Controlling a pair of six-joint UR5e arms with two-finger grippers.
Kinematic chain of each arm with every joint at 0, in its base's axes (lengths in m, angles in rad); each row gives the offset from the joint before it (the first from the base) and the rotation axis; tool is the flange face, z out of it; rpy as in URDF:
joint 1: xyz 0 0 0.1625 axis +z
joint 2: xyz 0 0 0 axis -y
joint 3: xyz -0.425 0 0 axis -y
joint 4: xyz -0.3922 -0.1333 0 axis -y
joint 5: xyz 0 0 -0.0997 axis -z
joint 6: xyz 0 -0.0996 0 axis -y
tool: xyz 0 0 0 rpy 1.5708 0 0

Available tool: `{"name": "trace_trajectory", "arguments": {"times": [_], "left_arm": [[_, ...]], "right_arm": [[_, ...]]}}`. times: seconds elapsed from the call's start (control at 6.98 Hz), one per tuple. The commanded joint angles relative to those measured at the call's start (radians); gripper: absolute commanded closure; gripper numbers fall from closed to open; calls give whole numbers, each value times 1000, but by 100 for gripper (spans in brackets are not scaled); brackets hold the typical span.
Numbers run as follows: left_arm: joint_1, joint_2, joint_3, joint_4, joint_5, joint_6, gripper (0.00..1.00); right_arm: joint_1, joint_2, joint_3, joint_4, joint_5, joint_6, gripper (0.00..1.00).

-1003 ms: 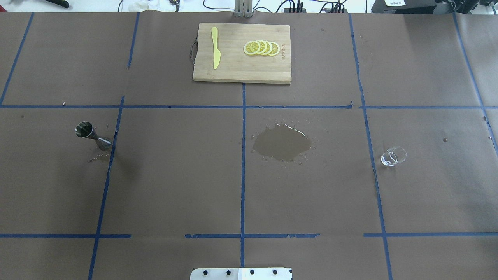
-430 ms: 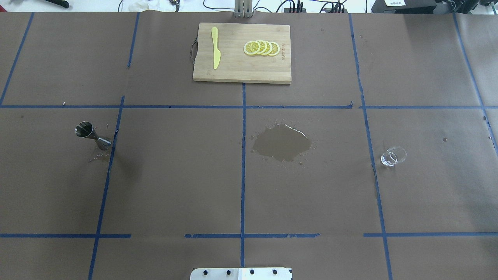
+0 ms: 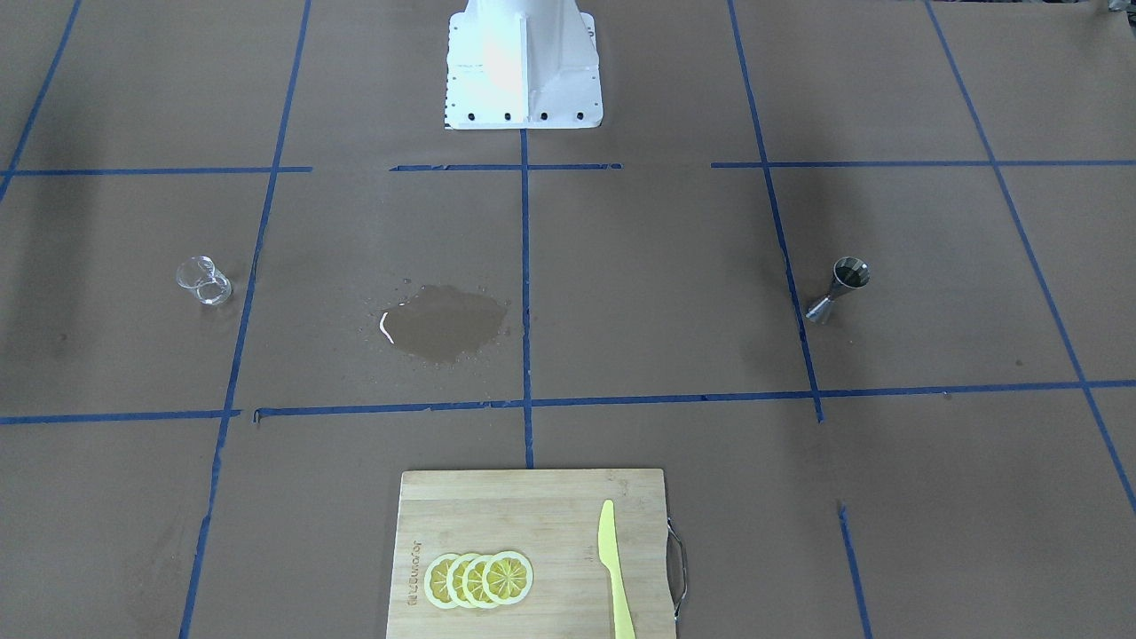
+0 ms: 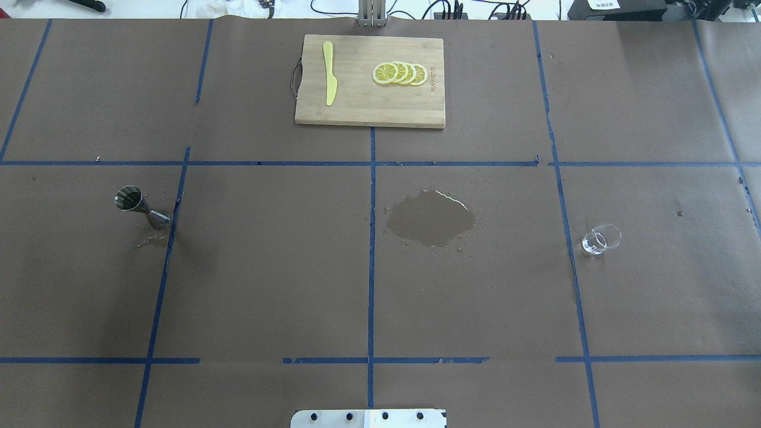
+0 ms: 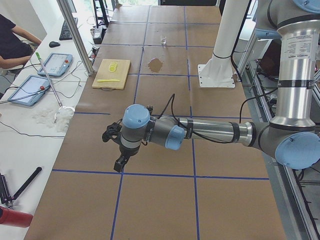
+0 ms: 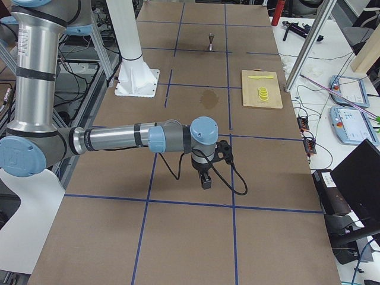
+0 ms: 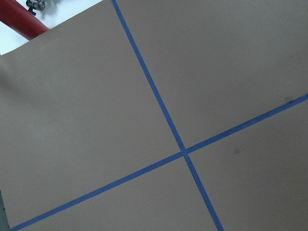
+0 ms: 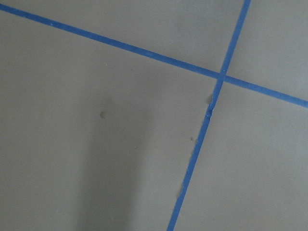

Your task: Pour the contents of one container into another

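Since you asked what just changed: honestly nothing, the overhead view looks identical to a second ago, with every object in the same spot and no arm over the work area.

Starting closest in, both arms are off toward the table ends. The left gripper point(image 5: 116, 150) and right gripper point(image 6: 206, 178) only show up in the side cameras, so I can't tell whether their fingers are parted or closed. Nothing seems to be held as far as I can make out. Both wrist cams mostly see bare brown paper and blue tape lines.

Moving out to the middle row, the jigger point(image 4: 141, 207) stands upright on the robot's left, touching a tape line, with a few wet specks at its foot. The glass cup point(image 4: 601, 239) stands upright on the robot's right, well apart from the jigger. I can't tell if there's any liquid in it. Between them sits a puddle point(image 4: 431, 219) soaking into the paper.

Farthest out, the cutting board point(image 4: 357, 110) holds a yellow knife point(image 4: 329, 72) and a fan of lemon slices point(image 4: 399, 73).

My read: with both containers set down, the arms withdrawn and liquid on the table, this is either the tail end of an attempt that spilled or a pause before a fresh one. Any new pour needs the cup fetched across that gap first.
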Motion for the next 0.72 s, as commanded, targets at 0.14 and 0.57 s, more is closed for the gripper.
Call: {"name": "trace_trajectory", "arguments": {"times": [0.14,0.57], "left_arm": [[2,-1,50,116,-5,-5,0],[0,5,7,241,-160,-162,0]], "right_arm": [[3,1,-71,0,85,92,0],[23,0,-78,0,96,169,0]]}}
